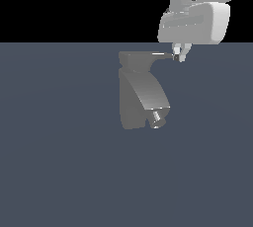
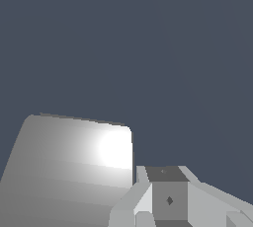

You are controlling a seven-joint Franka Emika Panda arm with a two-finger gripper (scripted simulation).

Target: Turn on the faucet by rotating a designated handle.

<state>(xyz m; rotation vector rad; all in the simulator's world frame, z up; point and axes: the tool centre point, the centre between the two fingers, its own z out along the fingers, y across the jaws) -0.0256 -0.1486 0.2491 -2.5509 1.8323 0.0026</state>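
Faucet [image 1: 141,97] stands mid-floor [image 1: 59,162], nozzle [image 1: 157,118] at 5 o'clock. Handle [image 1: 160,55] points to 3 o'clock; gripper [image 1: 179,56] meets its tip, grip state unclear.

Floor [image 1: 59,171] open all around faucet [image 1: 141,97]. Only obstacle: faucet body, with handle [image 1: 160,55] sticking out toward gripper [image 1: 179,56].

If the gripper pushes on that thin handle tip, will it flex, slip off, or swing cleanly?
The handle looks like a flat rigid lever joined to a thicker cap, so it probably swings rather than flexes. Its tip is thin and tapered, so the gripper at its end could slide off. The faucet looks blocky and unlikely to tip.
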